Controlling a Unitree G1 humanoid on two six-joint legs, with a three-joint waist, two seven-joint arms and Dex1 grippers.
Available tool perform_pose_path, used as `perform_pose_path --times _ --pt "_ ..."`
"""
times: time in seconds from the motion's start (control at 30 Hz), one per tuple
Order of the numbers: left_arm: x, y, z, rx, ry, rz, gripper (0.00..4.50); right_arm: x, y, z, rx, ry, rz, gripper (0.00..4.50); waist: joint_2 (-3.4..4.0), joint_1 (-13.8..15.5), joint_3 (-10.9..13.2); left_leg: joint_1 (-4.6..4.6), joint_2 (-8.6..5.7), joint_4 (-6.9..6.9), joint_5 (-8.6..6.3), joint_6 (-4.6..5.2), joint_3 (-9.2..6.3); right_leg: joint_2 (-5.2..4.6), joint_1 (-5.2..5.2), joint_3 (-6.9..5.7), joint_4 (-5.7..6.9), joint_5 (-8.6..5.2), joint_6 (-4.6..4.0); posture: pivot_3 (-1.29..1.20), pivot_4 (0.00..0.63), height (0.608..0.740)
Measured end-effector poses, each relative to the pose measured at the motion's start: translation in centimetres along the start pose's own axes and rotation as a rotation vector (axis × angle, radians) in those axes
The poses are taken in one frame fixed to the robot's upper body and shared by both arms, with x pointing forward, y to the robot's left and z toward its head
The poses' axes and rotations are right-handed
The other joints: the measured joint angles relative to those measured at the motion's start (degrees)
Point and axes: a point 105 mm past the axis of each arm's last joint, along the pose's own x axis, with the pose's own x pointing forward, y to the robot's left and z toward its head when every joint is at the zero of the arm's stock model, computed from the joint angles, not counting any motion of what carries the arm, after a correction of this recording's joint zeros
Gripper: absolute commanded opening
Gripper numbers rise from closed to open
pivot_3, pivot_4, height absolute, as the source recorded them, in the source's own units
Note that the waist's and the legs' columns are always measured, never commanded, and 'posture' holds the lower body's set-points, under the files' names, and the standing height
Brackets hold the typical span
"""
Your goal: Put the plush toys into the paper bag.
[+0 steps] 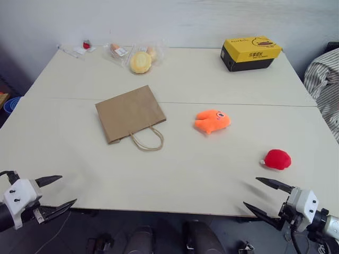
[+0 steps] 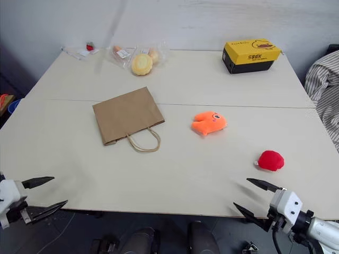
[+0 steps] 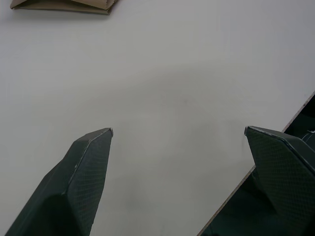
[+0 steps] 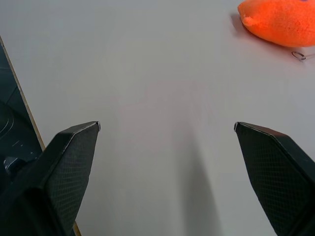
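Nearest to me, both arms hang over the front edge of the desk (image 1: pixel 175 180). The left end effector (image 1: pixel 57 191) has its two black fingers spread wide with nothing between them, and the right end effector (image 1: pixel 260 194) is just the same, wide and empty. Neither one touches anything on the desk.

A little further in, on the robot's right side, lies the red plush toy (image 1: pixel 277 159), small and round, with a white bit on its near-left edge. It is the closest piece to the right end effector, though still apart from it. Beyond that, near the middle of the desk, the orange plush toy (image 1: pixel 212 120) rests on its side. To the left of it lies the paper bag (image 1: pixel 130 112), flat on the desk, its mouth and cord handles turned towards the robot. Both toys are outside the bag and well apart from it.

At the far edge sit a yellow-and-black box (image 1: pixel 249 52) and a few wrapped snacks (image 1: pixel 140 61), which look to have no part in this.

So I'd judge nothing of the job is done yet; this is the reach before the first pick. The flat bag strikes me as the snag: the left arm will likely need to lift or open its mouth while the right goes for a toy, probably the red one first.
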Motion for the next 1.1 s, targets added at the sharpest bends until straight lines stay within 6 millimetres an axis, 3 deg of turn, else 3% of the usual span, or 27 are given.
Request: perform_pose_path --times 0.23,0.43,0.57,0.83,1.1 --pt "1.5 1.0 1.9 -0.050 -0.040 -0.045 4.50 2.4 0.4 2.5 0.037 -0.121 -0.008 4.47 -0.02 0.30 -0.01 -0.03 0.00 0.08 0.01 -0.01 -0.06 -0.02 0.01 -0.06 0.07 0.00 0.00 0.00 0.150 0.740" --pt "6.5 2.8 10.2 0.151 -0.196 -0.068 4.50 4.9 0.0 7.2 0.108 -0.312 -0.090 4.47 0.02 0.29 -0.02 -0.09 -0.03 0.10 0.07 -0.10 -0.09 -0.05 -0.05 -0.14 0.17 0.01 0.03 0.00 0.150 0.740" --pt "10.5 2.2 12.9 0.307 -0.204 -0.180 4.50 6.0 -0.2 8.5 0.093 -0.371 -0.112 4.47 0.03 -0.09 -0.02 -0.15 -0.02 0.10 0.13 -0.23 0.01 0.11 -0.16 -0.06 0.22 0.03 0.05 0.00 0.150 0.740" --pt "17.1 3.1 13.7 0.527 -0.179 -0.265 4.50 7.4 -0.3 9.2 0.132 -0.380 -0.118 4.47 0.01 0.17 -0.02 -0.66 0.03 0.57 0.27 -0.42 0.06 0.28 -0.65 -0.04 0.56 0.03 0.07 0.00 0.150 0.740" --pt "18.7 4.1 12.8 0.576 -0.185 -0.256 4.50 7.0 0.1 9.5 0.146 -0.378 -0.164 4.47 -0.03 0.22 -0.03 -1.00 0.03 0.96 0.24 -0.38 0.11 0.25 -0.99 0.02 0.98 0.05 0.10 0.00 0.150 0.740"
